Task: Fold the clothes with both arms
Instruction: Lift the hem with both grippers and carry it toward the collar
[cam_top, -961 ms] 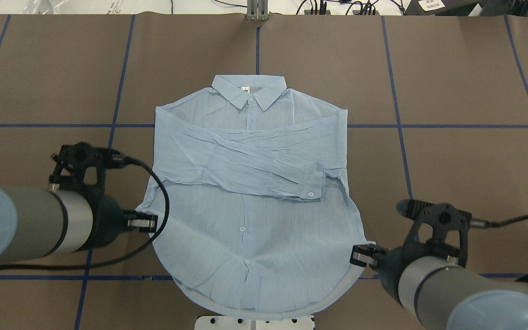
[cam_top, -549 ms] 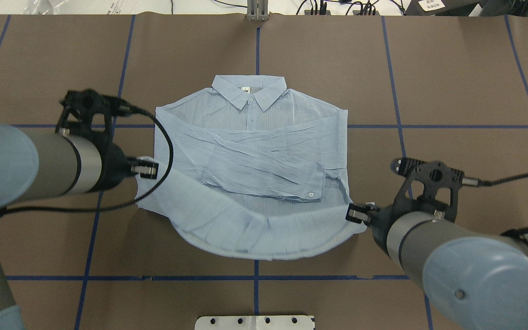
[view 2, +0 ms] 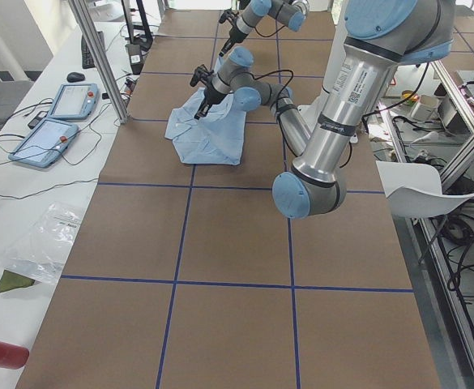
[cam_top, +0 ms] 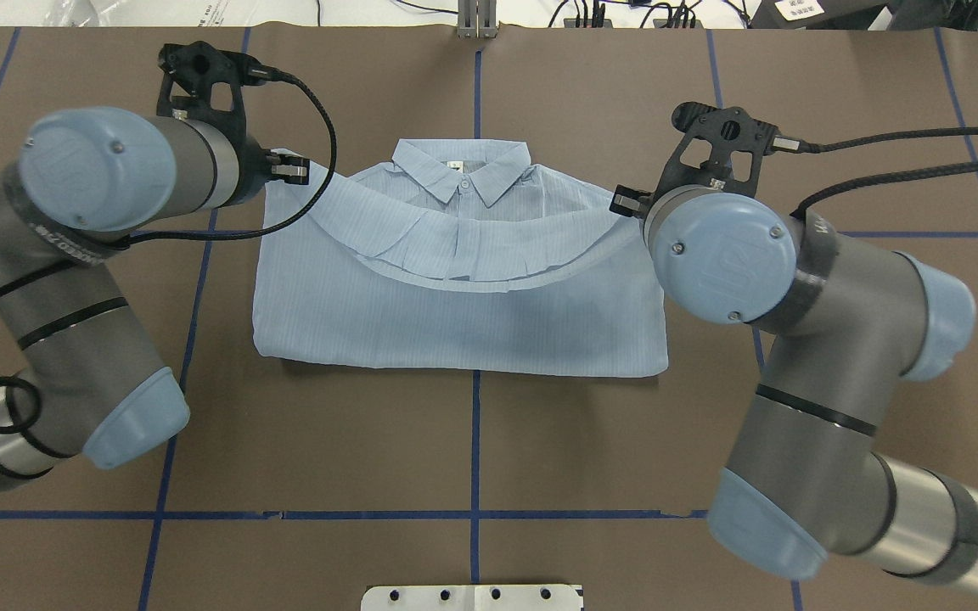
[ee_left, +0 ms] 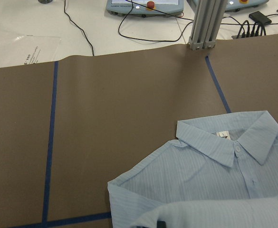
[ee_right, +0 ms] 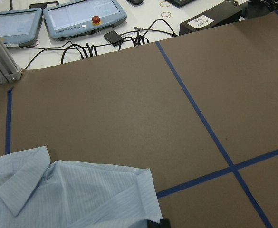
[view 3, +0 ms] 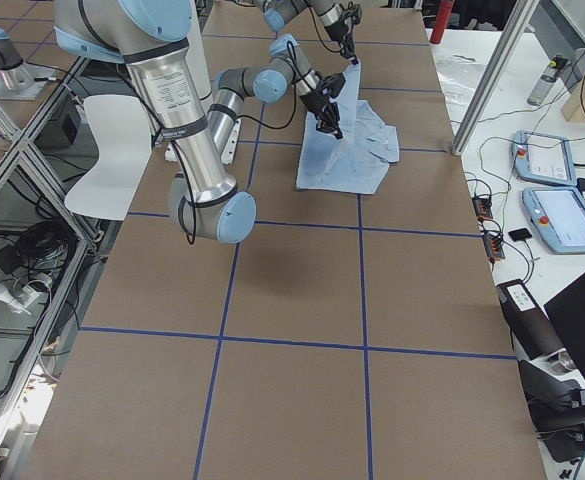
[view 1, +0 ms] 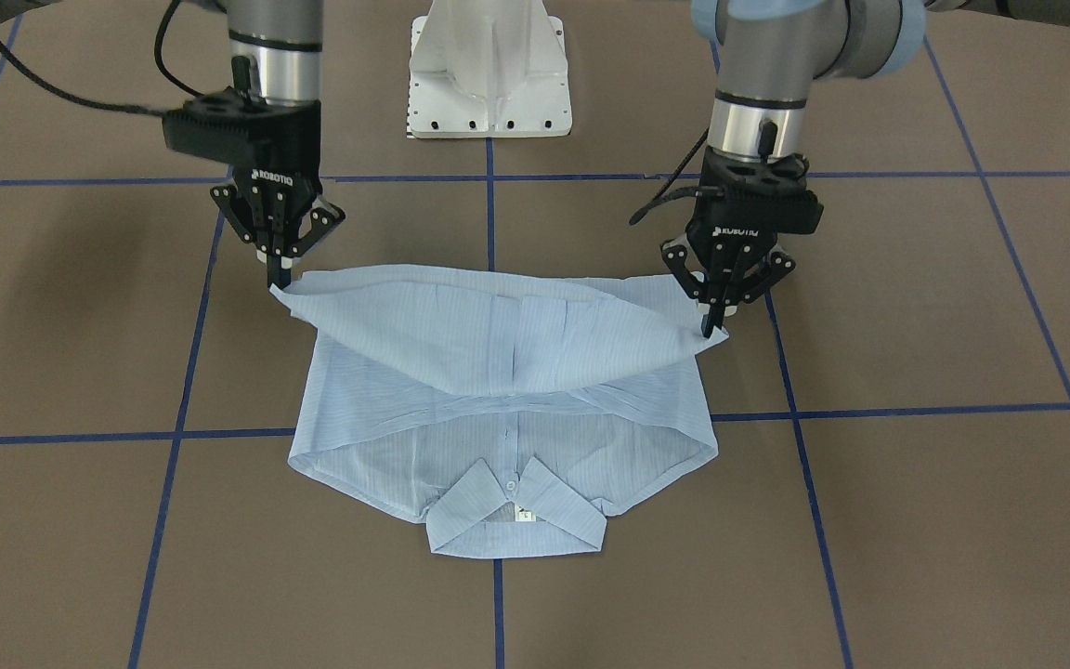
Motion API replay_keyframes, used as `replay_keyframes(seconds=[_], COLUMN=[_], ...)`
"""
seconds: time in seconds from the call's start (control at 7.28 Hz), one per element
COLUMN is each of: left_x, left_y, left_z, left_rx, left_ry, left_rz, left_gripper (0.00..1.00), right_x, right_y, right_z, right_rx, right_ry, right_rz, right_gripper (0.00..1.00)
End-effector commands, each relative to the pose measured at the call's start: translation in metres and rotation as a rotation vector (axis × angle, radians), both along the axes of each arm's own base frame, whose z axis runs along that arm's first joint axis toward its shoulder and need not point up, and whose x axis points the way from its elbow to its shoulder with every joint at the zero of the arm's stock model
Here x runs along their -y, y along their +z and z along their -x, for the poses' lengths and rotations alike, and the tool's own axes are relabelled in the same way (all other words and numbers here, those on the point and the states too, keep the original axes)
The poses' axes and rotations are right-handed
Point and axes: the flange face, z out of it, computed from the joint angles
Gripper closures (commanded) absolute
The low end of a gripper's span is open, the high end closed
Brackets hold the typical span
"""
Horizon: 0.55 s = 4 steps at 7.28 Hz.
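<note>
The light-blue striped shirt (cam_top: 455, 314) lies on the brown table with its collar (cam_top: 462, 170) at the far side. Its lower half is doubled over the body, and the hem hangs in a curve just short of the collar. My left gripper (cam_top: 292, 170) is shut on the hem's right corner, near the shirt's right shoulder. My right gripper (cam_top: 622, 202) is shut on the other hem corner at the left shoulder. From the front, the left gripper (view 1: 711, 327) and right gripper (view 1: 277, 279) hold the hem (view 1: 498, 279) lifted above the shirt (view 1: 498, 437). The sleeves are hidden under the fold.
The white pedestal base (view 1: 489, 65) stands at the robot's edge of the table. Blue tape lines (cam_top: 472, 513) grid the brown surface. An aluminium post (cam_top: 476, 17) and cables sit beyond the far edge, with teach pendants (ee_right: 81, 16) behind.
Both grippers carried the hem corners away from the robot toward the collar. The shirt's lower half now covers the crossed sleeves, and a fold edge has formed at the near side.
</note>
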Motion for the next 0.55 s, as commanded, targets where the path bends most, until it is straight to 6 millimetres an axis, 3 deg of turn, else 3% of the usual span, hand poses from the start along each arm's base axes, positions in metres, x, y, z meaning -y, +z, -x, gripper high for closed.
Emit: replay_keyframes(seconds=[0.0, 0.14, 0.27, 0.41], left_x=[0.049, 0.065, 0.073, 0.079], left_y=[0.052, 0.077, 0.097, 0.109], left_z=[-0.053, -0.074, -0.082, -0.089], left_rx=[0.013, 0.025, 0.037, 0.051], left_ry=[-0.034, -0.033, -0.047, -0.042], left_rz=[-0.024, -0.020, -0.026, -0.033], left_gripper=[1.00, 1.00, 1.00, 1.00], right_x=[0.060, 0.080, 0.092, 0.102], right_y=[0.073, 0.107, 0.134, 0.149], right_z=[0.034, 0.052, 0.063, 0.062], right_rx=[-0.057, -0.049, -0.059, -0.055], right_ry=[0.000, -0.001, -0.031, -0.044], right_rz=[0.015, 0.014, -0.005, 0.005], right_gripper=[1.00, 1.00, 1.00, 1.00])
